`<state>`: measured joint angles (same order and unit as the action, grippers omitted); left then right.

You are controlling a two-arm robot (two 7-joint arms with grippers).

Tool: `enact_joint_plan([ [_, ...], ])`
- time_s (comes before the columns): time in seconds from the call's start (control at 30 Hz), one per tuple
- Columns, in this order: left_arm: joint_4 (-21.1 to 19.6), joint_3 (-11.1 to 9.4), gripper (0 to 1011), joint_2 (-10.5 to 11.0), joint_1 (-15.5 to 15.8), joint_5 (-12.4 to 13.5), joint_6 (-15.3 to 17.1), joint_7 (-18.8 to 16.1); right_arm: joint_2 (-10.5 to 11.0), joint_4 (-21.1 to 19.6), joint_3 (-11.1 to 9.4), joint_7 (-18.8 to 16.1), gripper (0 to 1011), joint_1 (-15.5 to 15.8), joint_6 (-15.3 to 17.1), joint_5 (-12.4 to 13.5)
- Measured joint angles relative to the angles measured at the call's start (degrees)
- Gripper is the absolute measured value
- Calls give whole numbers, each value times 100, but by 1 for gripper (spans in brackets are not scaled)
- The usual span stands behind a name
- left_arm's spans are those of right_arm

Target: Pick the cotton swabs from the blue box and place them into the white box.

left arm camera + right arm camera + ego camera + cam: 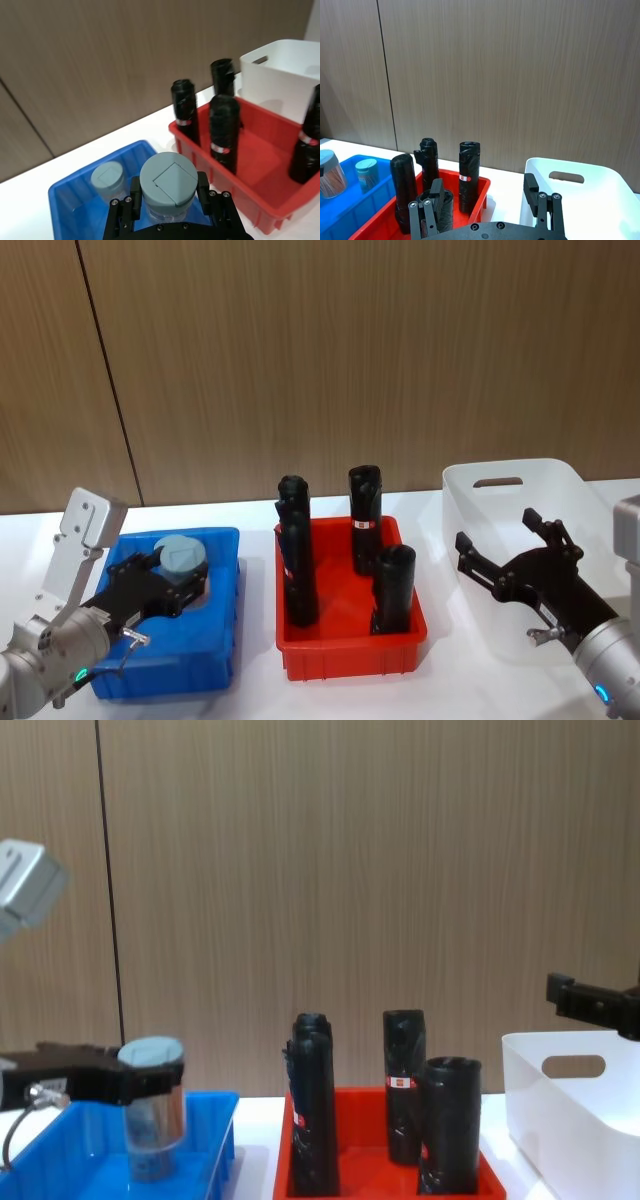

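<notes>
Head view: the white box (pixel 455 505) is the largest thing on the table and sits directly under the right gripper (pixel 497 530). That gripper's jaws are spread wide apart with nothing between them. In the chest view one of its fingers (pixel 590 1002) sits above the box's rim.

The red bin (pixel 350 658) lies between the two grippers, with the left jaws on one side of it and the right jaws on the other. Four black rolls (pixel 363 510) stand upright in it.

The blue box (pixel 165 678) lies beneath the left gripper (pixel 175 578). Its jaws are clamped on one tub of cotton swabs (pixel 183 556), with a finger pressed to either side of the clear body just under the grey lid. In the chest view the tub is upright and its lid is above the blue rim, but whether its base touches the floor of the box cannot be told.

A second tub (pixel 107 179) stands in the blue box just beyond the left jaws, apart from the fingers and on the side away from the red bin.
</notes>
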<state>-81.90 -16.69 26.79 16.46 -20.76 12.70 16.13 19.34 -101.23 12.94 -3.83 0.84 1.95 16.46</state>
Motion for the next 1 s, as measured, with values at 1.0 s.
enact_joint_plan([
  [1.0,-299,70,660,205,229,-493,-345,2479,0,0,0,0,1001,0,0,0],
])
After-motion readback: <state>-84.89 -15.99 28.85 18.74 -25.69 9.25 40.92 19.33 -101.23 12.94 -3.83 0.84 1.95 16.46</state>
